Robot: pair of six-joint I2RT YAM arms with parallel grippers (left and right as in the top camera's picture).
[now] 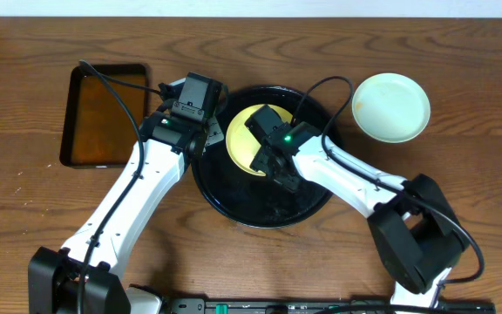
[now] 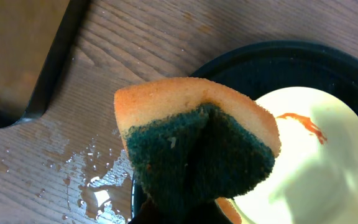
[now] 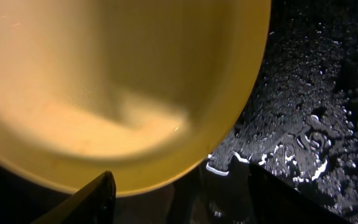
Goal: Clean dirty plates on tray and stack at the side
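The pale yellow plate lies in the upper left of the round black tray. In the left wrist view the plate carries an orange sauce smear. My left gripper is at the tray's left rim, shut on an orange sponge with a green scouring side, held high above the tray's rim. My right gripper hovers over the plate, fingers apart at the plate's near rim; the wet tray floor shows beside it. A clean mint plate sits on the table at the upper right.
A rectangular black tray of brown liquid stands at the upper left; its rim shows in the left wrist view. Water drops lie on the wood between it and the round tray.
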